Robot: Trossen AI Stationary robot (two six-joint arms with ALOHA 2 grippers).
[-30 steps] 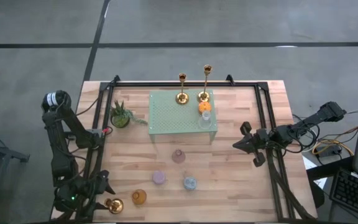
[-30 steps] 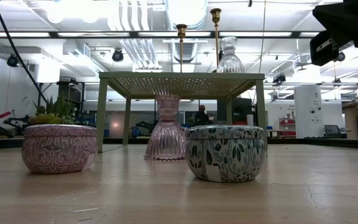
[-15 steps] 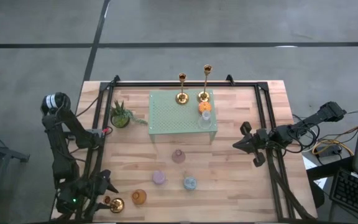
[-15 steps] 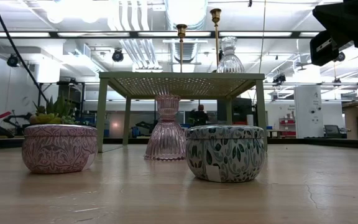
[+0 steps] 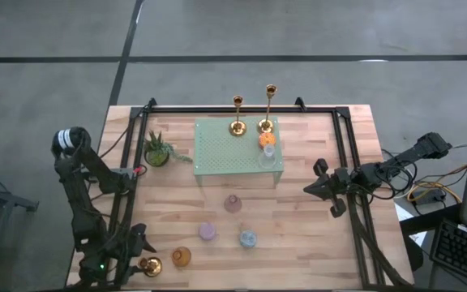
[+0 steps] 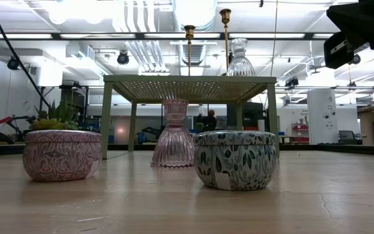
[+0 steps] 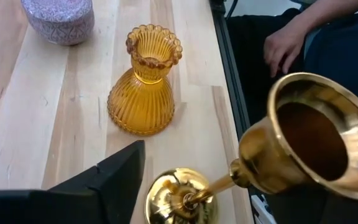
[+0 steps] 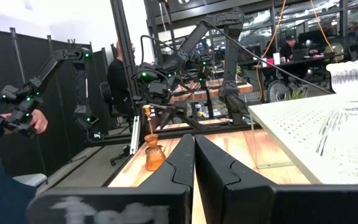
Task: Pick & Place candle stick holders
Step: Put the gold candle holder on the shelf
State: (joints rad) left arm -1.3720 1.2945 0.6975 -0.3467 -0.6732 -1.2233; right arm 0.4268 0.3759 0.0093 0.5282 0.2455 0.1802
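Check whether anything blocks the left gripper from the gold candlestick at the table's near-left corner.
Nothing visible does. The left gripper hangs open right at the short gold candlestick, with no object between them. The amber glass holder stands just beside it, apart from the candlestick's base, off the approach line.

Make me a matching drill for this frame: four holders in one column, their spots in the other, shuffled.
Things
1. ribbed amber glass holder
2. ribbed pink glass holder
3. clear ribbed glass holder
4. short shiny gold candlestick

Places
A. on top of the pale green perforated stand
B. at the table's front-left corner, by the left gripper
C. on the wood just in front of the stand
D. on the wood right beside the short gold candlestick

Pairs: 1-D, 2-C, 3-A, 4-B
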